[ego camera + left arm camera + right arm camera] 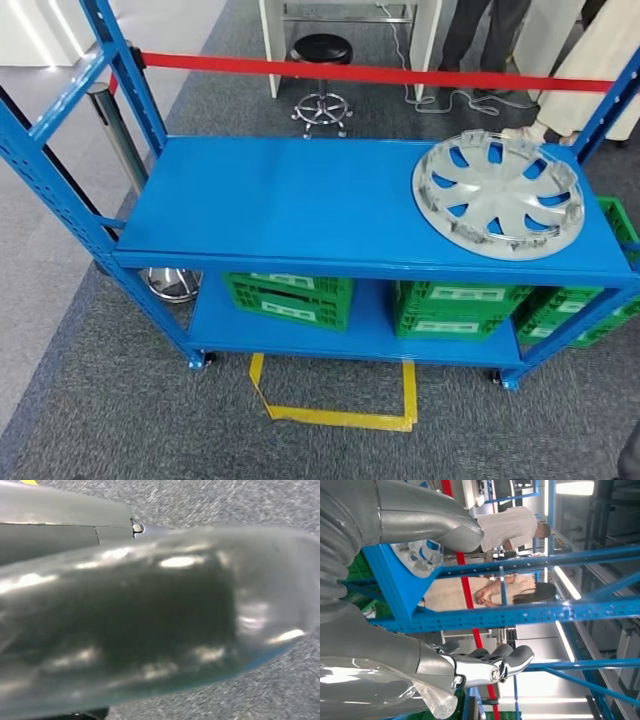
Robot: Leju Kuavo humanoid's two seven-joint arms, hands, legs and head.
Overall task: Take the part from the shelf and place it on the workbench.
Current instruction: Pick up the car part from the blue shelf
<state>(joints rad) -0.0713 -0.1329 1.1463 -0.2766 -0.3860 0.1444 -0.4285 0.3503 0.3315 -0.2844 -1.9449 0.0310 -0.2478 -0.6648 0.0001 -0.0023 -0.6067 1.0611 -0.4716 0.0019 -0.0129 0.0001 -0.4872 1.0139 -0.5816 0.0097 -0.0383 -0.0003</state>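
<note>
The part is a silver hubcap (499,194) lying flat at the right end of the blue shelf's top board (287,200). In the right wrist view my right hand (388,650) is near the corner of that board (399,585), where the hubcap's rim (419,555) sits. Its thick thumb (433,525) and its darker fingers (490,665) are spread apart with nothing between them. In the left wrist view a blurred, shiny grey shape (151,615) hangs over grey carpet; how my left hand stands cannot be told.
Green crates (290,297) (460,308) stand on the lower board. A red barrier tape (362,72) runs behind the shelf, with a stool (322,75) and people's legs (483,40) beyond. A steel post (121,130) stands at the left. Yellow tape (340,412) marks the carpet.
</note>
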